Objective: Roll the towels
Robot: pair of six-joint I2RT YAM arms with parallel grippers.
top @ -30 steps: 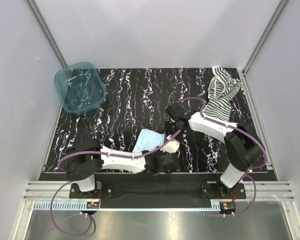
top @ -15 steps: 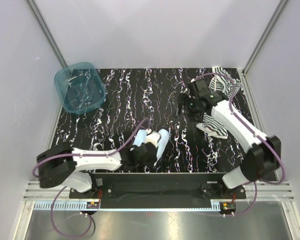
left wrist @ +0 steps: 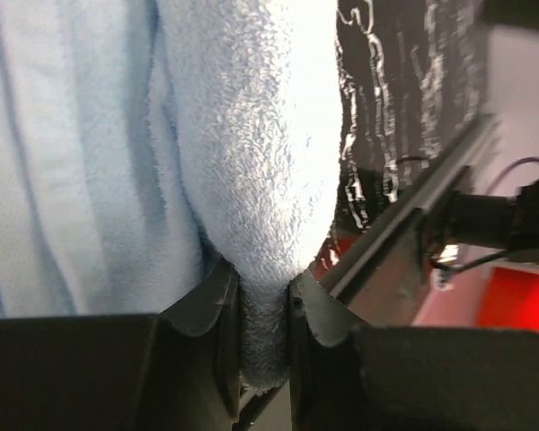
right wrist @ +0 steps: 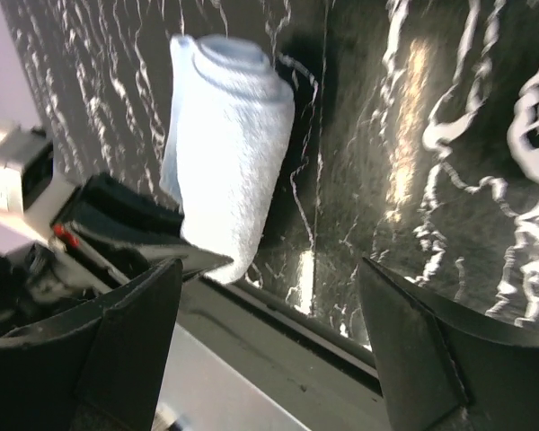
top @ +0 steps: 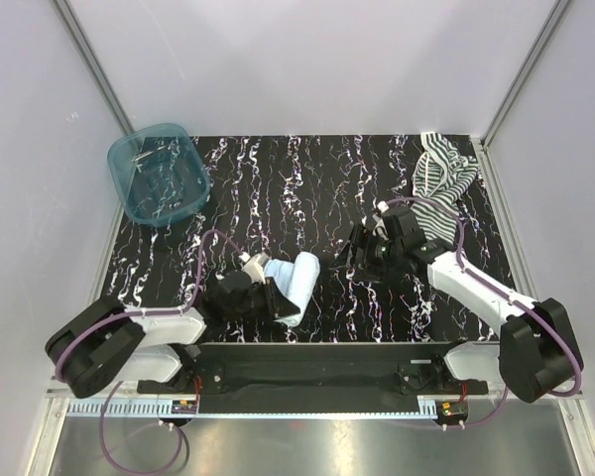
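Now our left pincer (left wrist: 264, 316) squeezes one end of the rolled pale blue cloth towel (top: 297, 278) near the front of the black marbled surface (top: 278, 188). Our right pincer (top: 362, 243) is wide open, empty. We should let go slowly so it does not unroll.

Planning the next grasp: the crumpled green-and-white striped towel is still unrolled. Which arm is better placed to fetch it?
Right, probably. The right gripper is open, empty and nearer the green-and-white striped cloth towel at the far right corner; the left gripper is shut on the rolled pale blue towel.
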